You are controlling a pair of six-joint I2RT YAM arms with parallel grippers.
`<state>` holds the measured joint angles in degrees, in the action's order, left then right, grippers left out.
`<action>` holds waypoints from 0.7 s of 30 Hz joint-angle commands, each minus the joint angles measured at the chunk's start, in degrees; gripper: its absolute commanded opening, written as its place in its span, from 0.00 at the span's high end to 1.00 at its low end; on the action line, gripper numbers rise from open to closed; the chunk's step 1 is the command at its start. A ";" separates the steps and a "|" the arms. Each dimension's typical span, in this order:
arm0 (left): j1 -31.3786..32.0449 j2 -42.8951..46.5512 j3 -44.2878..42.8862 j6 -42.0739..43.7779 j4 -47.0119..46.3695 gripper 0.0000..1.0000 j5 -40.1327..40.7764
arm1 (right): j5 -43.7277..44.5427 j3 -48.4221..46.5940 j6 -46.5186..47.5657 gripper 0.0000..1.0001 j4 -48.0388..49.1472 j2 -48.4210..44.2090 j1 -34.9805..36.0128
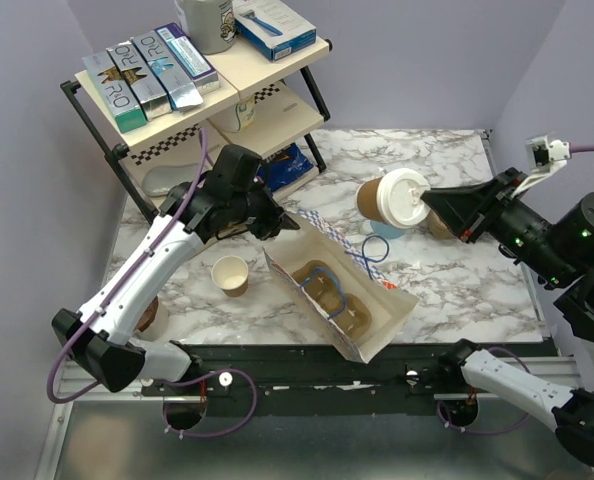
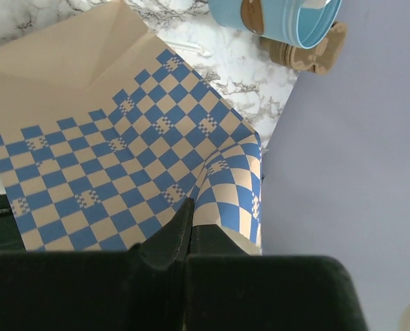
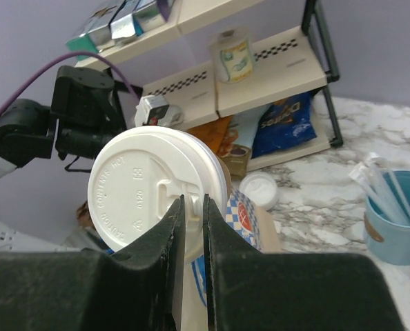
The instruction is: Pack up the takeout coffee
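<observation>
The takeout coffee (image 1: 395, 197), a tan cup with a white lid, hangs tilted on its side above the table, right of the bag. My right gripper (image 1: 424, 200) is shut on the lid's rim; the right wrist view shows the lid (image 3: 139, 186) face-on between my fingertips (image 3: 191, 207). The blue-checkered paper bag (image 1: 385, 322) lies open on the table with a cardboard cup carrier (image 1: 332, 292) inside. My left gripper (image 1: 282, 222) is shut on the bag's checkered edge (image 2: 157, 138), with its fingertips (image 2: 190, 210) pinching the paper.
A lidless tan cup (image 1: 230, 275) stands left of the bag. A light-blue cup (image 3: 391, 224) holding straws stands under the coffee, also in the left wrist view (image 2: 274, 17). A loose white lid (image 3: 259, 189) lies on the marble. A shelf rack (image 1: 207, 90) with boxes stands back left.
</observation>
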<state>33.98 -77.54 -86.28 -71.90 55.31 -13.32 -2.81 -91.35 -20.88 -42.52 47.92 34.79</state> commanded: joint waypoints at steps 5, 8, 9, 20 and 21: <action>0.83 1.87 1.30 -2.20 -2.31 0.91 2.51 | -18.08 -1.02 -0.65 0.99 1.39 4.62 -0.07; 0.74 0.72 -0.20 -0.26 -3.01 0.73 4.26 | -20.30 -2.07 -1.09 0.99 -0.10 7.61 -0.07; 0.83 0.72 -0.64 0.35 -2.93 0.60 4.88 | -20.39 -1.90 -1.09 0.99 -0.28 7.97 -0.07; 0.65 2.83 -1.52 5.36 -4.07 0.13 12.78 | -12.42 -0.93 0.23 0.99 -2.83 11.32 1.07; 0.65 3.70 -1.52 5.97 -3.98 0.09 12.88 | -11.96 -0.93 0.32 0.99 -3.00 11.49 1.16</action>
<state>34.52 -76.90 -86.24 -69.23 52.12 -6.17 -18.76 -92.05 -21.12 -43.48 59.29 35.35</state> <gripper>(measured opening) 0.843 0.201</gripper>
